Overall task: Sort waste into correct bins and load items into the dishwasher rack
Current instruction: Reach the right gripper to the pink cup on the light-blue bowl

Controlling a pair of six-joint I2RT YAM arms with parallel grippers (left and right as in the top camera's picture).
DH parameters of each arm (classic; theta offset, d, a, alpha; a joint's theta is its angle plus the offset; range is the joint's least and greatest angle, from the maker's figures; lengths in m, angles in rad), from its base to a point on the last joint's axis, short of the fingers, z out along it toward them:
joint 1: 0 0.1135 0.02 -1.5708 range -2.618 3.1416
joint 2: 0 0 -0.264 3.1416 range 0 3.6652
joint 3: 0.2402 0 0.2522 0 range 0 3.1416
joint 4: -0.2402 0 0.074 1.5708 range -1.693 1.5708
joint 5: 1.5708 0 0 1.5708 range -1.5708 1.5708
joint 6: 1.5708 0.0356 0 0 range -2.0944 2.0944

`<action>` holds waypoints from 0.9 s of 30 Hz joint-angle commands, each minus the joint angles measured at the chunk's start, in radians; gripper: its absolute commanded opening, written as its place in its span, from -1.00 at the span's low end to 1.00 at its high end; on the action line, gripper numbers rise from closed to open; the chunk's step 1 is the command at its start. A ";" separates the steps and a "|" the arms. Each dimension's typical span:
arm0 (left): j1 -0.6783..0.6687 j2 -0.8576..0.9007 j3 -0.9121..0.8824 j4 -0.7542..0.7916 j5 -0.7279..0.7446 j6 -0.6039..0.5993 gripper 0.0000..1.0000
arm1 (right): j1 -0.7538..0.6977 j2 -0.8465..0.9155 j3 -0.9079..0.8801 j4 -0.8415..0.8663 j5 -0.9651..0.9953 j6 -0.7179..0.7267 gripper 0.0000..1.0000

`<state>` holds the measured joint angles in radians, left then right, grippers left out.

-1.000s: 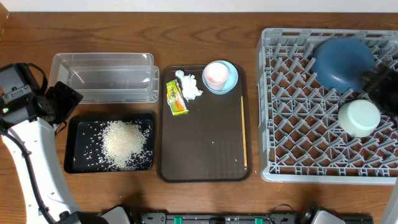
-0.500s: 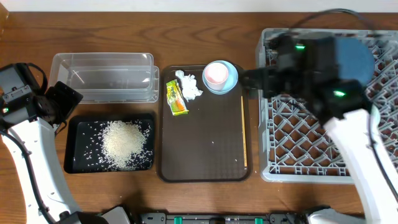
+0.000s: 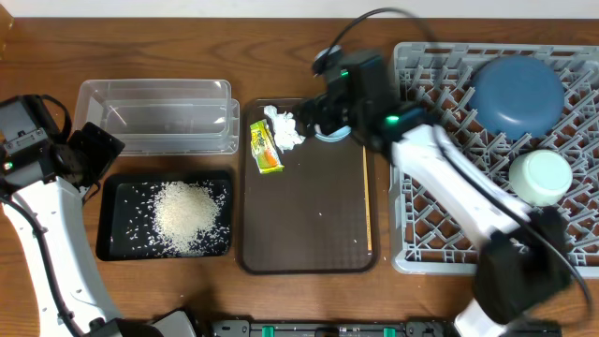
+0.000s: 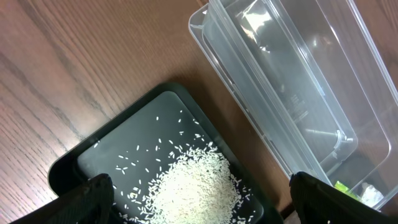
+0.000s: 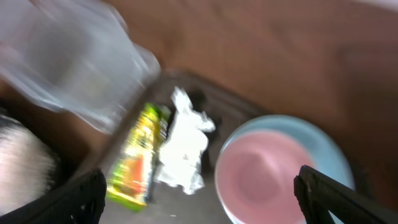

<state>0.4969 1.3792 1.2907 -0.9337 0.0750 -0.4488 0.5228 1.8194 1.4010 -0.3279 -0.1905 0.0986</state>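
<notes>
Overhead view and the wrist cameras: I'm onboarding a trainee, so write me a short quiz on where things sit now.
1. True or false: the rice lies in the black tray.
2. What sits inside the light-blue bowl? A) pink cup B) rice C) nothing
3. Name the two bowls in the dishwasher rack.
Key: 1 true; 2 A; 3 large blue bowl and mint-green bowl.

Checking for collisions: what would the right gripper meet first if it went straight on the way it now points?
Probably the pink cup nested in the light-blue bowl, though blur leaves depth unclear.
</notes>
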 commanded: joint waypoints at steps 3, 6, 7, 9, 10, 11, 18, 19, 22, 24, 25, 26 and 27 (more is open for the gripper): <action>0.004 0.005 -0.005 -0.001 -0.005 -0.006 0.86 | 0.069 0.142 0.002 0.040 0.214 -0.048 0.88; 0.004 0.005 -0.005 -0.001 -0.005 -0.006 0.86 | 0.088 0.174 0.002 0.053 0.271 -0.057 0.82; 0.004 0.005 -0.005 -0.001 -0.005 -0.006 0.86 | 0.089 0.174 0.002 0.052 0.273 -0.060 0.76; 0.004 0.005 -0.005 -0.001 -0.005 -0.006 0.86 | 0.090 0.174 0.002 0.052 0.273 -0.060 0.59; 0.004 0.005 -0.005 -0.001 -0.005 -0.006 0.86 | 0.090 0.174 0.002 0.053 0.273 -0.059 0.47; 0.004 0.005 -0.005 -0.001 -0.005 -0.006 0.86 | 0.090 0.174 0.002 0.056 0.273 -0.059 0.23; 0.004 0.005 -0.005 -0.001 -0.005 -0.006 0.86 | 0.090 0.174 0.002 0.055 0.273 -0.051 -0.15; 0.004 0.005 -0.005 -0.001 -0.005 -0.006 0.86 | 0.091 0.174 0.002 0.055 0.273 -0.047 -0.21; 0.004 0.005 -0.005 -0.001 -0.005 -0.006 0.86 | 0.095 0.174 0.006 0.055 0.273 -0.030 -0.48; 0.004 0.005 -0.005 -0.001 -0.005 -0.006 0.86 | 0.098 0.174 0.011 0.055 0.273 -0.014 -0.64; 0.004 0.005 -0.005 -0.001 -0.005 -0.006 0.86 | 0.099 0.172 0.016 0.051 0.273 -0.012 -0.70; 0.004 0.005 -0.005 -0.001 -0.005 -0.006 0.86 | 0.100 0.172 0.020 0.047 0.273 -0.009 -0.76; 0.004 0.005 -0.005 -0.001 -0.005 -0.006 0.86 | 0.100 0.172 0.025 0.043 0.273 -0.008 -0.80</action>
<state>0.4969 1.3792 1.2907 -0.9340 0.0753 -0.4488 0.6075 1.9953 1.3983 -0.2760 0.0727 0.0723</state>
